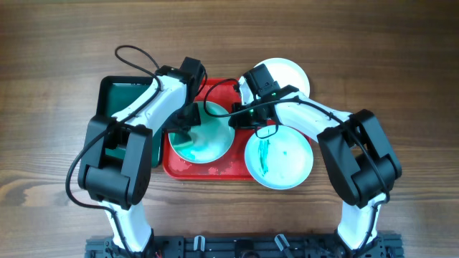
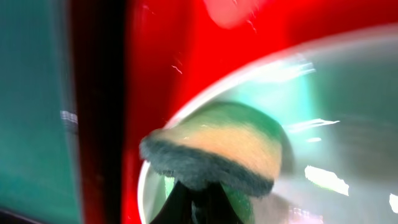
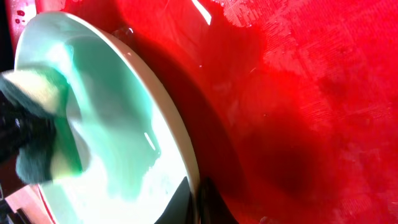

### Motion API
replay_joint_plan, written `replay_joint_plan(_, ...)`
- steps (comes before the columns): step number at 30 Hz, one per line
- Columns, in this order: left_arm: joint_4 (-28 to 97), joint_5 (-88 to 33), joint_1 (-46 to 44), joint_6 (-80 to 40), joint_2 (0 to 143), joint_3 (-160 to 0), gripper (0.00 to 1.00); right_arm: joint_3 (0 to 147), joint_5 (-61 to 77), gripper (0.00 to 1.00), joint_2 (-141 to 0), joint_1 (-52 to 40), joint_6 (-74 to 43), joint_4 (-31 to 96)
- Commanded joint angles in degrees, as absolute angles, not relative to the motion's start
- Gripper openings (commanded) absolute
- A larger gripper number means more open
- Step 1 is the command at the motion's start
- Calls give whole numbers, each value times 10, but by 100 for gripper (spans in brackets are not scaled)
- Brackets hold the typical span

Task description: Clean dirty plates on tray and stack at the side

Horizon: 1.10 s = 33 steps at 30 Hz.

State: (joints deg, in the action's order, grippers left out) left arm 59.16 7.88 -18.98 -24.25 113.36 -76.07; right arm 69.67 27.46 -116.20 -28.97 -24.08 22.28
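Note:
A white plate smeared with teal sits tilted on the red tray. My left gripper is shut on a yellow sponge with a dark scouring side and presses it onto the plate's left part. My right gripper is shut on the plate's right rim, one finger on each side. The sponge and the wet teal plate face also show in the right wrist view. A second teal-smeared plate lies at the tray's right end. A clean white plate lies behind, at the back right.
A dark green tray stands directly left of the red tray, seen also in the left wrist view. The red tray floor is wet with droplets. Both arms cross over the tray area.

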Motion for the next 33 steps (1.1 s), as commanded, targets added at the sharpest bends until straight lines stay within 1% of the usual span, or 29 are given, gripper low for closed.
replay_joint_plan(1, 589, -155, -196, -54, 1145, -757, 4, 689, 271, 4, -1171, -284, -242, 229)
replay_joint_plan(2, 576, -204, -195, -22, 1145, -757, 4, 689, 271, 4, -1171, -284, -242, 229)
replay_joint_plan(3, 557, -223, -192, -18, 1145, -757, 4, 689, 271, 4, -1171, -284, -242, 229)
replay_joint_plan(4, 543, -223, -190, -23, 1145, -758, 4, 689, 271, 4, -1171, -284, -242, 229)
replay_joint_plan(5, 502, -213, -181, -60, 1145, -758, 4, 689, 271, 4, -1171, -284, -242, 230)
replay_joint_plan(8, 422, -119, -156, -184, 1145, -758, 4, 689, 271, 4, -1171, -284, -242, 230)
replay_joint_plan(9, 399, -78, -147, -216, 1143, -759, 4, 689, 271, 4, -1171, -284, -242, 230)
replay_joint_plan(10, 394, -61, -140, -223, 1141, -765, 4, 689, 271, 4, -1171, -284, -242, 230)
replay_joint_plan(14, 430, -53, -113, -223, 1109, -823, 4, 689, 270, 4, -1171, -284, -242, 234)
replay_joint_plan(19, 502, -52, -96, -211, 1012, -879, 4, 689, 270, 4, -1174, -284, -261, 237)
replay_joint_plan(20, 524, -52, -88, -211, 985, -880, 4, 689, 271, 8, -1178, -286, -276, 240)
replay_joint_plan(22, 556, -48, -73, -211, 960, -880, 4, 689, 271, 25, -1181, -291, -292, 248)
replay_joint_plan(23, 581, -36, -62, -211, 949, -880, 4, 689, 270, 30, -1182, -298, -302, 258)
replay_joint_plan(24, 602, -20, -50, -211, 945, -880, 4, 689, 270, 31, -1182, -303, -303, 261)
replay_joint_plan(25, 618, -3, -39, -211, 945, -880, 4, 689, 270, 31, -1182, -308, -305, 262)
replay_joint_plan(27, 635, 11, -20, -210, 948, -880, 4, 689, 266, 11, -1182, -314, -319, 262)
replay_joint_plan(28, 640, 12, -12, -210, 950, -880, 4, 689, 264, 4, -1182, -313, -320, 262)
replay_joint_plan(33, 641, 12, 13, -211, 955, -880, 4, 705, 252, 4, -1169, -301, -321, 278)
